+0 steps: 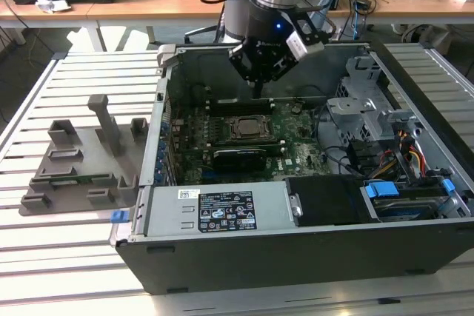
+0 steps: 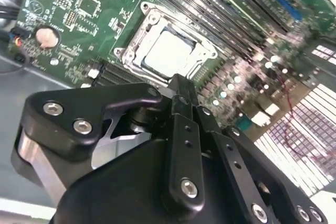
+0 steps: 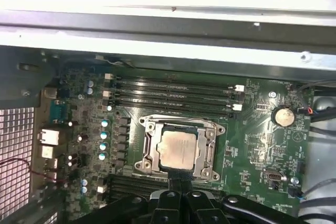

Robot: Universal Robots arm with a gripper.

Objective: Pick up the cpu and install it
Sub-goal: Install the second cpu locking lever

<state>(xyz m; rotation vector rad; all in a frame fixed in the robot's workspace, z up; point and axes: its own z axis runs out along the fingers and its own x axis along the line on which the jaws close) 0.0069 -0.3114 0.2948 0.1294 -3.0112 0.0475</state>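
Note:
The cpu [image 1: 249, 128] lies flat inside the metal socket frame [image 1: 247, 118] on the green motherboard [image 1: 296, 155] of the open computer case [image 1: 296, 257]. Its silvery top plate shows in both wrist views [image 2: 168, 53] [image 3: 178, 148]. My gripper [image 1: 258, 88] hangs above the case, a little behind the socket, clear of the chip. Its black fingers come together to one narrow tip in both wrist views [image 2: 179, 83] [image 3: 178, 178], shut with nothing held.
A grey moulded fixture [image 1: 81, 160] sits on the slatted table at the exterior view's left. Inside the case are the power supply [image 1: 215, 211], drive cages [image 1: 370, 109] and loose cables [image 1: 404, 149]. Memory slots [image 3: 173, 95] run beside the socket.

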